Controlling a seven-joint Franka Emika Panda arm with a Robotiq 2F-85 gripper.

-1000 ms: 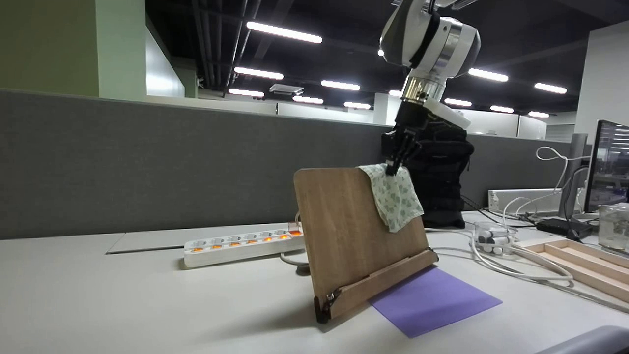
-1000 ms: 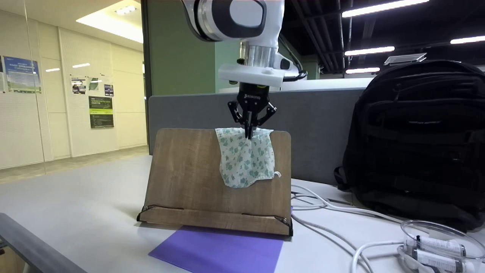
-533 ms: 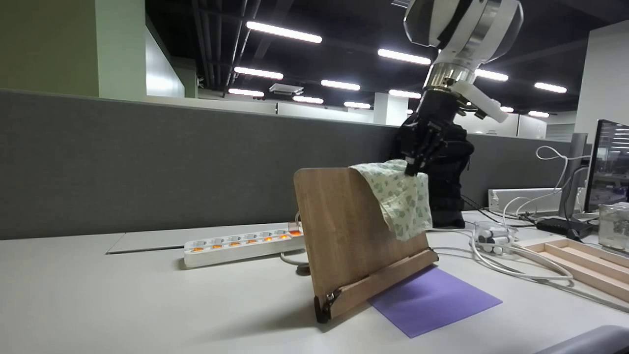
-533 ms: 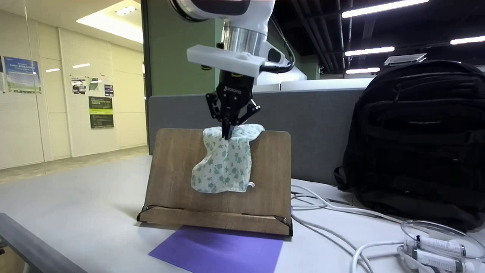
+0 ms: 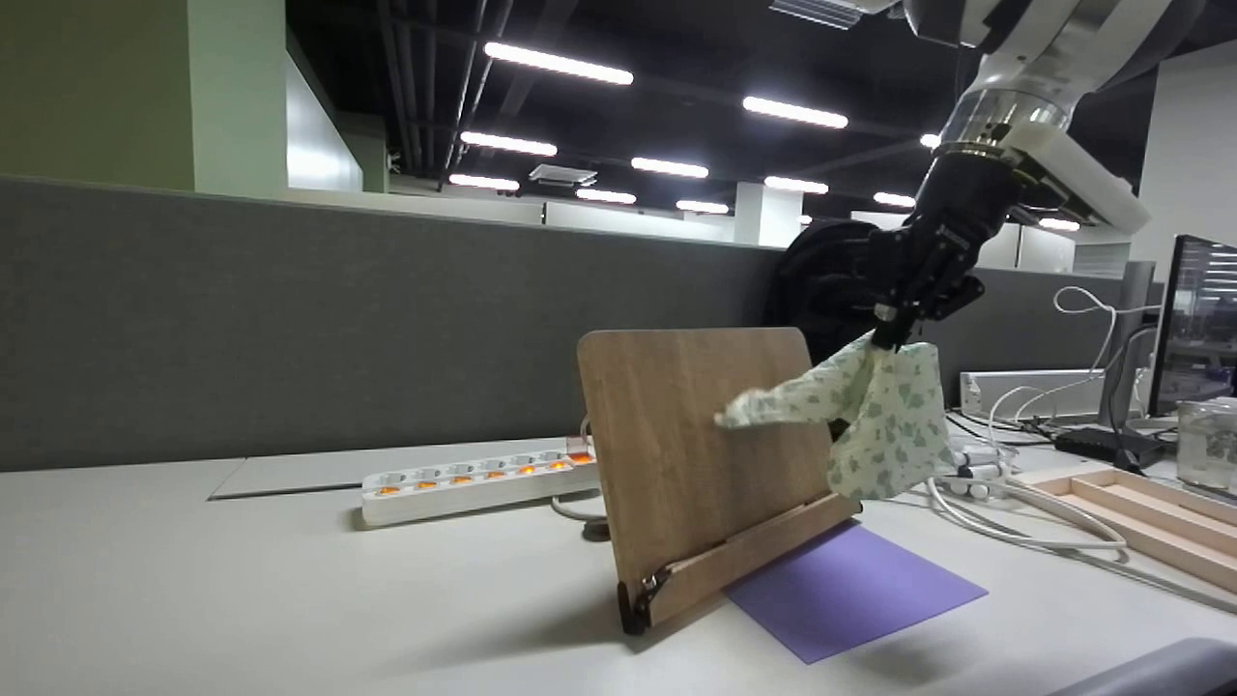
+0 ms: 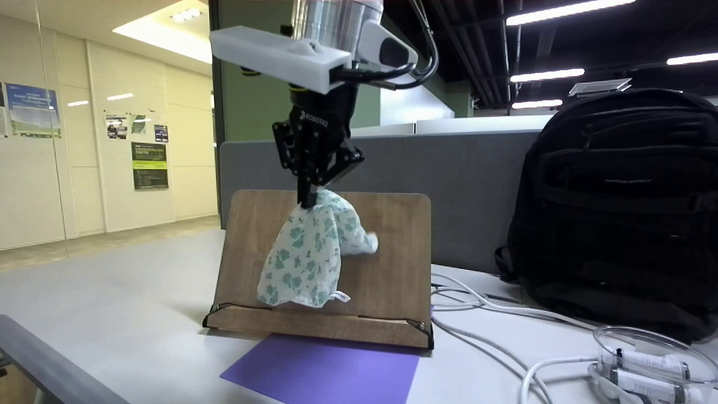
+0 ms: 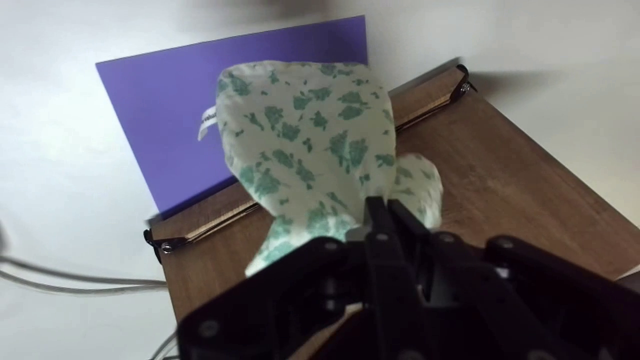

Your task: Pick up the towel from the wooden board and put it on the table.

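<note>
- The table [image 5: 242, 580] spreads toward nine o'clock.
- The board [image 5: 676, 435] leans back midway.
- The towel [image 5: 899, 425] hangs at the board's two o'clock; whether its loose end touches, I can't tell.
- The gripper [image 5: 891, 338], at the towel's twelve o'clock, pinches it: the carry, I'd say; next, lower to the table, let go.

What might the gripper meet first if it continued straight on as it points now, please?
Beyond the towel it holds, the gripper would likely meet the wooden board or the purple sheet; depth leaves which unclear.
</note>
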